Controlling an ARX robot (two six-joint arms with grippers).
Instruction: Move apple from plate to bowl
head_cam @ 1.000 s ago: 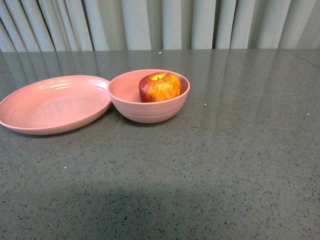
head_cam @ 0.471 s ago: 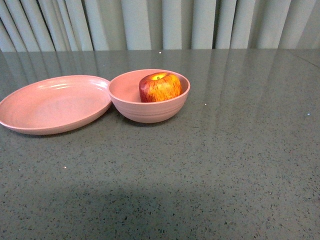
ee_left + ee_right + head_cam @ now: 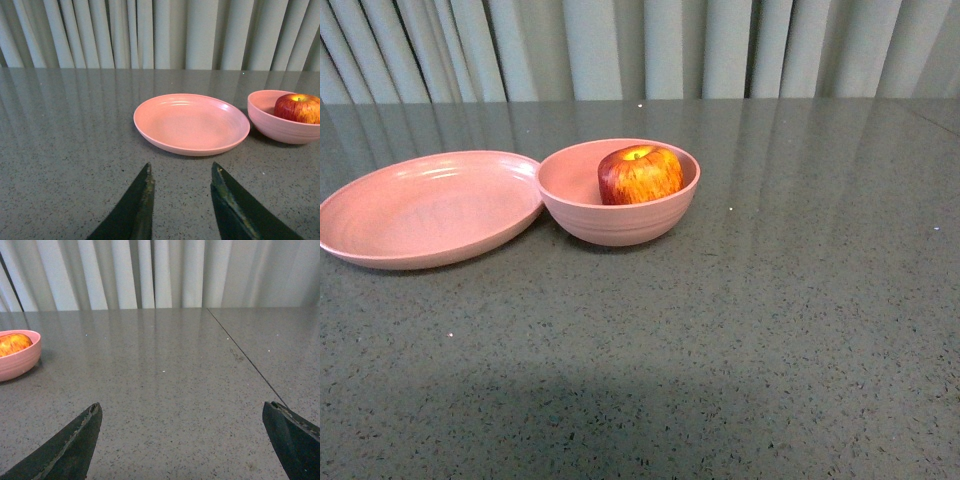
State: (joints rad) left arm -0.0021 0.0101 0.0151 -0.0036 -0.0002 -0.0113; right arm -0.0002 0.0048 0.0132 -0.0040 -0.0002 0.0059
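The red, yellow-streaked apple [image 3: 640,175] rests inside the deep pink bowl [image 3: 610,220], stem dip up. Left of the bowl and touching its rim lies the shallow pink plate [image 3: 420,215], with nothing on it. Neither arm shows in the front view. In the left wrist view my left gripper [image 3: 181,170] is open over bare tabletop, a short way back from the plate [image 3: 190,122], with the bowl [image 3: 280,127] and apple [image 3: 298,107] beyond to one side. My right gripper [image 3: 181,409] is open wide over the table, far from the bowl [image 3: 17,362] and apple [image 3: 14,344].
A grey speckled tabletop [image 3: 770,330] carries everything. Pale pleated curtains [image 3: 650,45] hang behind its far edge. A thin dark seam [image 3: 245,357] runs across the tabletop in the right wrist view.
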